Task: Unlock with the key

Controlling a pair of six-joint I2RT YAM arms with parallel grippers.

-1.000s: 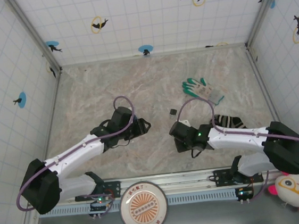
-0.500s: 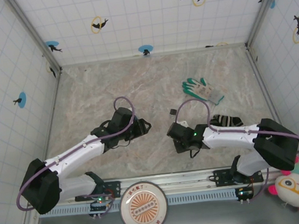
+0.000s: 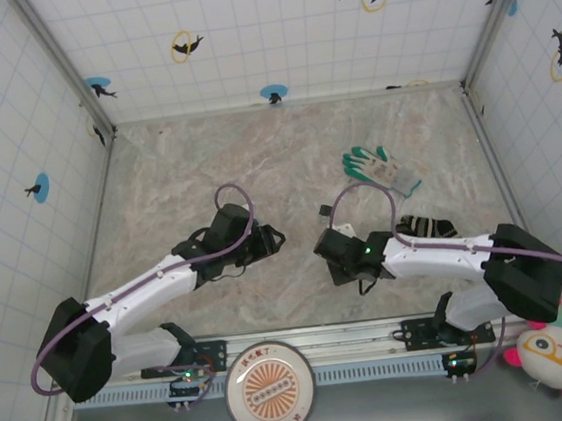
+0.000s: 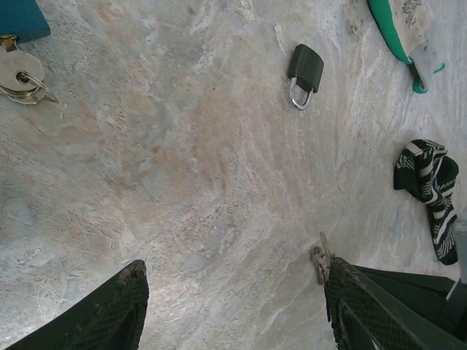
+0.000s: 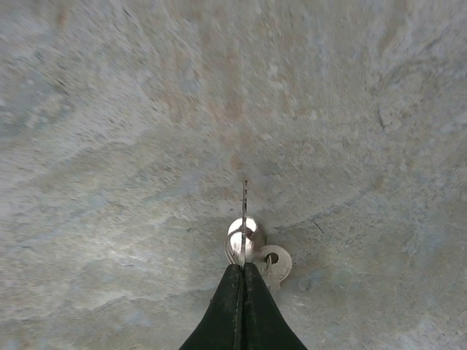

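In the right wrist view my right gripper [image 5: 242, 267] is shut on the key [image 5: 244, 211], a thin silvery blade standing edge-on out of the fingertips. Other keys on its ring [image 5: 271, 262] hang just above the marble floor. In the top view the right gripper [image 3: 318, 250] is near the middle of the floor. The small dark padlock [image 3: 323, 209] lies just beyond it, with its shackle closed [image 4: 305, 69]. My left gripper [image 3: 276, 236] hovers left of the right one. It is open [image 4: 230, 273] and holds nothing. The key bunch [image 4: 20, 69] appears at that view's top left.
A green-and-white glove [image 3: 382, 167] lies at the back right. A black-and-white striped sock [image 3: 424, 227] lies beside the right arm. A teal-blue block [image 4: 20, 18] sits above the key bunch. Tiled walls close in the marble floor [image 3: 186, 170].
The right gripper has closed on the key and shifted slightly left. The left arm has stayed still.
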